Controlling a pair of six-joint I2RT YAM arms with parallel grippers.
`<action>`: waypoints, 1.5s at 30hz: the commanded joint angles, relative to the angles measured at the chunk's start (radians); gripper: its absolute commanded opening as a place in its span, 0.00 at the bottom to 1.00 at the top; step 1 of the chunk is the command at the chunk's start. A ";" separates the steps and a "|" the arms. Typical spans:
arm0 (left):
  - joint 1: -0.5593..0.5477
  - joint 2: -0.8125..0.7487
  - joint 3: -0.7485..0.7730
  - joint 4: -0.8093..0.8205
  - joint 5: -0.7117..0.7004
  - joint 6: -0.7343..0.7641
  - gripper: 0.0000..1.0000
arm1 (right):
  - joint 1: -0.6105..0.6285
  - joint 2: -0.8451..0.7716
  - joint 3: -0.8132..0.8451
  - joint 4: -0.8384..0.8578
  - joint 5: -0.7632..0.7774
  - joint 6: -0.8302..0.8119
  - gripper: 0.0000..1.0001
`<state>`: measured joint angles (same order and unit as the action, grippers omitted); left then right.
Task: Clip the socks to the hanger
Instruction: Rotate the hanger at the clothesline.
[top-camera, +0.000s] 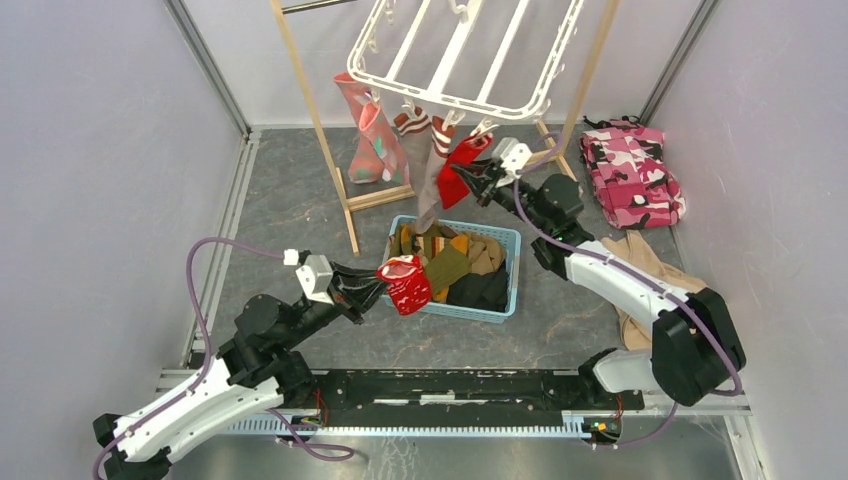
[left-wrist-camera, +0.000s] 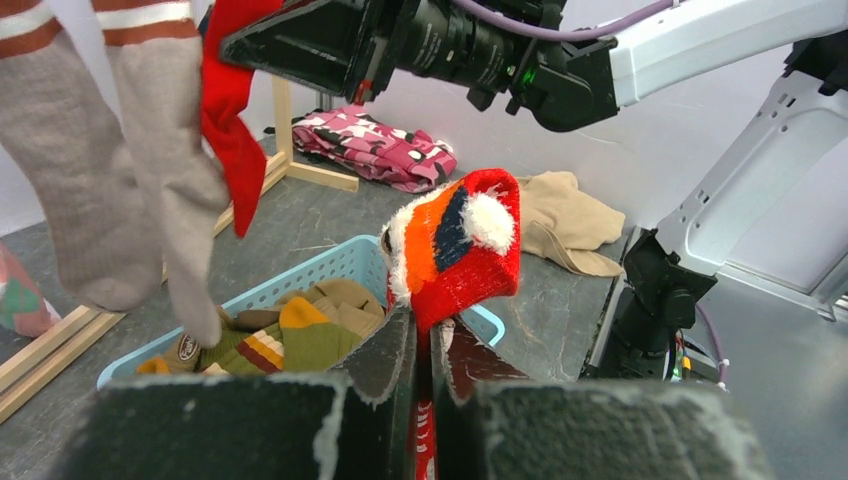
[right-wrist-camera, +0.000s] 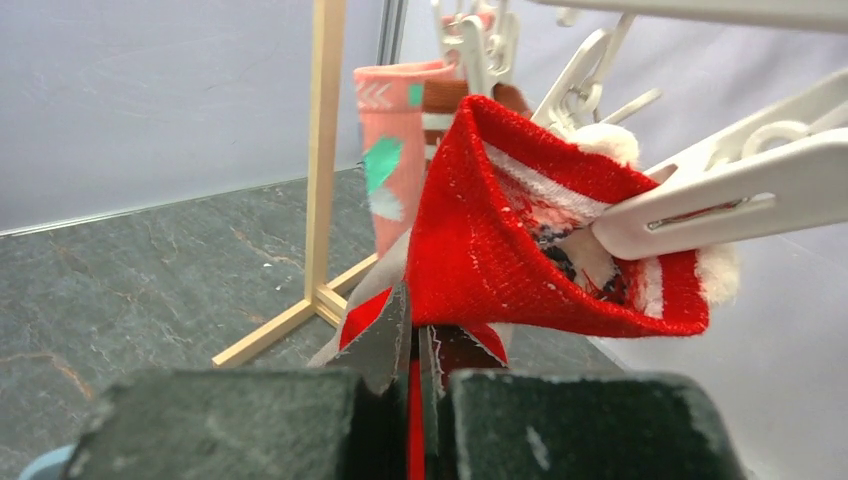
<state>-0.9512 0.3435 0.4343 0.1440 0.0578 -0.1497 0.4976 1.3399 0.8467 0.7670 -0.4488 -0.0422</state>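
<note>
Right wrist view puts the red sock dead ahead. Our right end effector is clamped on its lower fold, while a white clip of the hanger, at 3 o'clock, seems to bite the cuff. We cannot tell how deep that bite goes, and that is our main worry. If it is shallow, letting go drops the sock towards the blue basket at 6 o'clock below it. If we pull away with the jaws together, we drag the cuff out, or we set the hanger swinging against the grey-brown socks hanging at the red sock's 9 o'clock. From above, our left end effector sits at the basket's 9 o'clock, pinched together on a second red sock by a thin edge. We judge that this grip could slip while it waits.
</note>
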 joint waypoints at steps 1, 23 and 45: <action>-0.002 -0.033 0.001 0.003 0.002 0.026 0.02 | 0.123 0.045 0.095 -0.065 0.252 -0.083 0.00; -0.002 -0.177 0.022 -0.078 -0.044 -0.006 0.02 | 0.384 0.291 0.372 -0.131 0.483 -0.191 0.53; -0.003 0.061 0.000 0.234 -0.009 -0.005 0.02 | 0.313 -0.285 -0.177 -0.207 0.230 -0.291 0.88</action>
<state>-0.9512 0.3370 0.4255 0.2478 0.0288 -0.1513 0.8425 1.0557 0.6670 0.5316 -0.0948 -0.3553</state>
